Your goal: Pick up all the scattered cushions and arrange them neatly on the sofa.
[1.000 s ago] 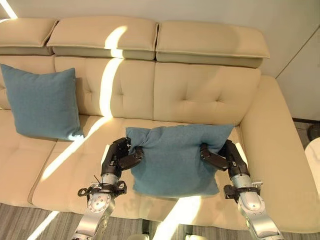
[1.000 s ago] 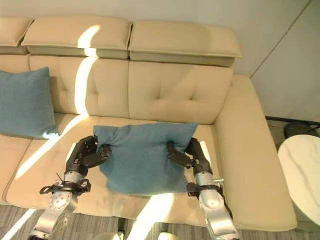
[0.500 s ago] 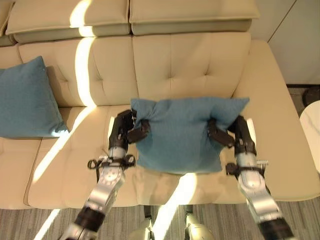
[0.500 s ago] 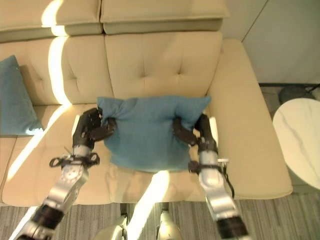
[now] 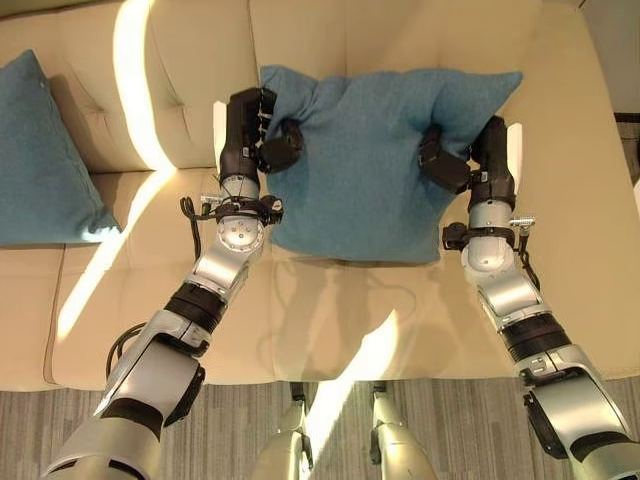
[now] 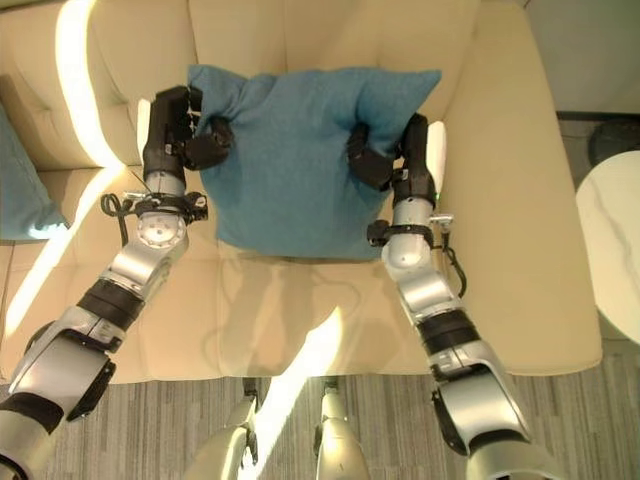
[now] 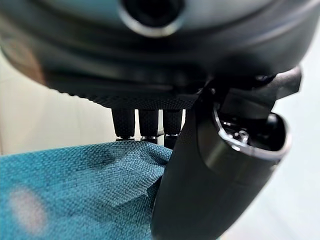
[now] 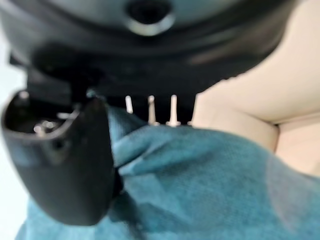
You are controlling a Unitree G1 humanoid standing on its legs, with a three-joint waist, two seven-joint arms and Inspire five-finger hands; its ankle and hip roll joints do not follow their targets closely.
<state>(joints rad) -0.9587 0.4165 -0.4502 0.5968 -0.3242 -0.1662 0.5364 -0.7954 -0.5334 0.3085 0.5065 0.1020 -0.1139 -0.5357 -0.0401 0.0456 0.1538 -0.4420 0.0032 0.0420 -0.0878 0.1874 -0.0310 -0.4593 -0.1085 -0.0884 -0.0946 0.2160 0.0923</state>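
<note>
Left eye view: the left hand [image 5: 262, 140] and right hand [image 5: 455, 160] pinch opposite upper edges of the held cushion [image 5: 375, 165], probably to carry it level against the sofa [image 5: 330, 320] back; a second cushion [image 5: 40, 160] leans further left. Wrist views: each thumb clamps cloth against the fingers.

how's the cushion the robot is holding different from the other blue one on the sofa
The held cushion is pinched at both upper corners by the left hand and right hand, so its fabric bunches there; the other cushion is untouched and smooth. The held cushion is in the air toward the sofa's right end; the other cushion leans against the backrest farther left. Both are the same teal weave.
</note>
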